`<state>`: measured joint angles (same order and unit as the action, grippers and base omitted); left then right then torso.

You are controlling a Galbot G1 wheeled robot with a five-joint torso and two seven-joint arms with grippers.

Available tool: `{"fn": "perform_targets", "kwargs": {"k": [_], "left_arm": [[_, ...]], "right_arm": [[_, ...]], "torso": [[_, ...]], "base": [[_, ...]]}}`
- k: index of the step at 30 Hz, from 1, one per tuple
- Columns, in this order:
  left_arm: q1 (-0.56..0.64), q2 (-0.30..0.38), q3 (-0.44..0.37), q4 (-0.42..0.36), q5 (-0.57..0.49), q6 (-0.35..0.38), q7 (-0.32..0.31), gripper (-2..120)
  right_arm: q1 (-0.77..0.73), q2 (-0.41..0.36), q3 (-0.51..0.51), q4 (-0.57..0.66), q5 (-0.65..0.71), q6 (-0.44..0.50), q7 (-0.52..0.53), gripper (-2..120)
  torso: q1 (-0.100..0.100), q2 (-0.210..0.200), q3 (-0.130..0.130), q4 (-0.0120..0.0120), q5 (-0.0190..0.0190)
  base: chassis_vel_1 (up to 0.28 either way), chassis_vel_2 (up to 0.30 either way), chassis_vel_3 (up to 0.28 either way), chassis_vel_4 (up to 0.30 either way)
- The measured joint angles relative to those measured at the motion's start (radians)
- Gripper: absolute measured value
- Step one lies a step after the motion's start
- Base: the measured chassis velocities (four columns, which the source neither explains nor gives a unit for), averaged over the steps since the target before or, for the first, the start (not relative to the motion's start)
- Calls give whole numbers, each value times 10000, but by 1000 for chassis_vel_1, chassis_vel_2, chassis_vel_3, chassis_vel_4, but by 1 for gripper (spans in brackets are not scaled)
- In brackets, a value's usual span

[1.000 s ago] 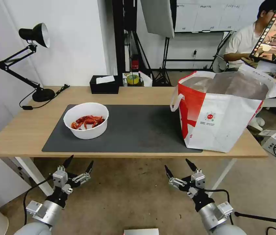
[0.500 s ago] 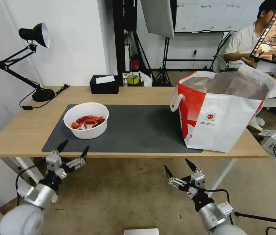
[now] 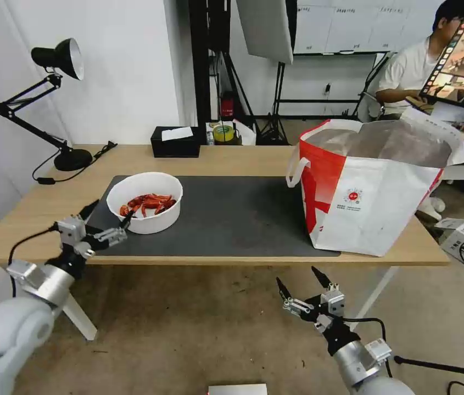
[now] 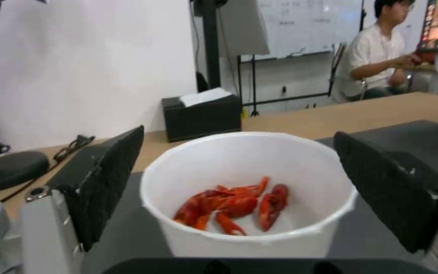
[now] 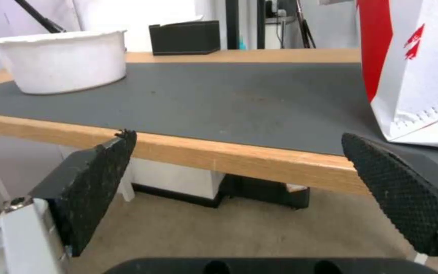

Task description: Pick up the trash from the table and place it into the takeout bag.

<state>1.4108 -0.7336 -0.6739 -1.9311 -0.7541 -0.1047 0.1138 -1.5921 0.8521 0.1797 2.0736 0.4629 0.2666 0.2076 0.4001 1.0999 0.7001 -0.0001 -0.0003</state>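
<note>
Light wood with white legs, the bench (image 3: 232,159) carries a large dark grey mat (image 3: 232,216), and behind it are a white wall and studio stands. On the mat's left part sits the white round bowl (image 3: 145,203), holding red crayfish shells (image 3: 147,204) in its bottom. At the right end stands the takeout bag (image 3: 372,186), a boxy white-and-red tote with silver foil lining, its mouth open and a white loop handle hanging on its left side; its base rests partly on the mat and partly on bare wood. A black tissue box (image 3: 175,142) sits at the far edge of the bench, and a black desk lamp (image 3: 50,104) stands at the far left corner. The left hand (image 3: 105,215) is raised over the near left edge of the bench, just beside the bowl, its fingers spread wide apart; in the left wrist view the bowl sits between the two black pads (image 4: 105,182) without touching them. The right hand (image 3: 300,282) hangs low in front of the bench, below its edge, fingers likewise apart.
</note>
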Motion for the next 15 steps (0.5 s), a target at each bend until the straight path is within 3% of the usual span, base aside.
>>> {"fn": "perform_targets", "kwargs": {"k": [3,7,9,11,12,14,15], "left_arm": [[-157,244,-19,145,-200,205,-38,100],[-859,924,274,479,-974,1067,-66,100],[-1524,1331,602,686,-1528,1916,-102,100],[-1524,1331,602,686,-1528,1916,-102,100],[-2953,1853,1396,1160,-2500,3373,-155,100],[-4003,2046,2063,1681,-2897,4392,-177,100],[-4003,2046,2063,1681,-2897,4392,-177,100]], "right_arm": [[1,0,0,0,1,-1,0,100],[0,-1,0,0,5,-3,0,100],[1,-1,0,0,5,-4,1,100],[1,-1,0,0,5,-4,1,100],[1,-1,0,1,6,-4,0,100],[1,-1,-1,1,6,-4,0,100],[1,-1,-1,1,6,-4,0,100]], "torso": [[0,0,0,3,1],[0,1,0,2,1],[0,0,0,2,-2],[0,0,0,2,-2],[0,0,0,-1,3],[1,0,0,0,3],[1,0,0,0,3]], "base": [[0,0,0,0],[0,0,0,0],[0,0,0,0],[0,0,0,0],[0,0,0,0],[0,0,0,0],[0,0,0,0]]}}
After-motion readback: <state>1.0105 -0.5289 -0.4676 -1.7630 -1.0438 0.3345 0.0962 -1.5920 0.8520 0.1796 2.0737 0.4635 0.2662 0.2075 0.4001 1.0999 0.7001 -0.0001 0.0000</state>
